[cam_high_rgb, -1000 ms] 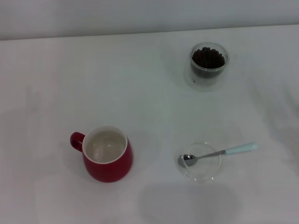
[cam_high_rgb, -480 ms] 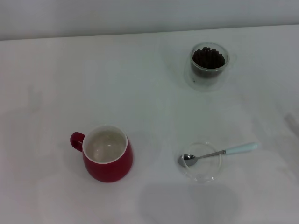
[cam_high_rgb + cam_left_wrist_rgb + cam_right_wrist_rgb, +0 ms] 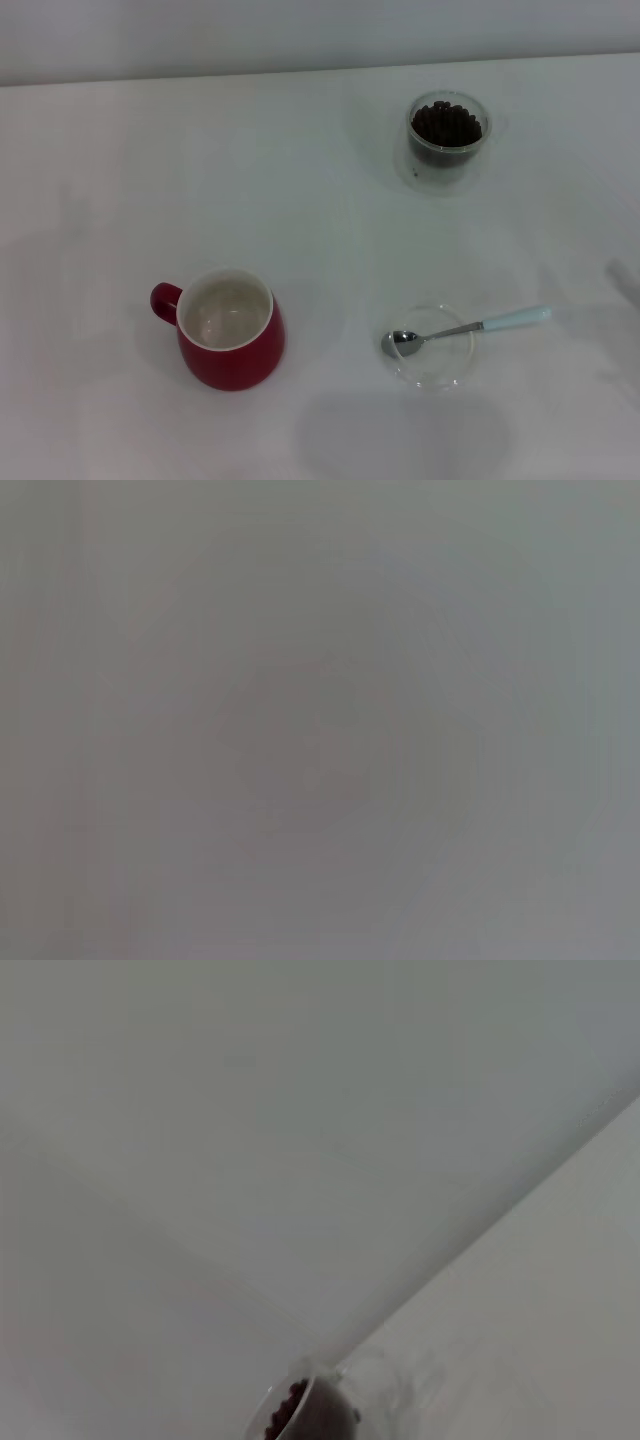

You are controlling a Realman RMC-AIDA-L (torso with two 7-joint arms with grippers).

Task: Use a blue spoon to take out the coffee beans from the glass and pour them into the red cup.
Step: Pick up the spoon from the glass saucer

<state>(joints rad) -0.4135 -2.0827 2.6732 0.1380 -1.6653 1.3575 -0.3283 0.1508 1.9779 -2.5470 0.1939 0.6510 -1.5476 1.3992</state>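
Head view: neither arm nor claw appears, so their pose and whether either claw is open or closed cannot be told. On the white counter (image 3: 300,200) the red cup (image 3: 231,345) stands upright at the near left, its white inside empty and its loop handle turned to the left. At the far right stands the glass (image 3: 446,138), upright, filled with coffee beans (image 3: 446,123). At the near right lies the spoon (image 3: 465,329), its metal bowl resting in a shallow clear dish (image 3: 430,352) and its pale blue handle reaching out over the rim to the right, slightly raised. Cup, glass and dish stand well apart.

Left wrist view: only a flat grey blur; nothing can be made out.

Right wrist view: mostly plain white surface, with the glass (image 3: 330,1400) and a few beans (image 3: 285,1410) just showing at the picture's edge. No fingers of the right claw show.
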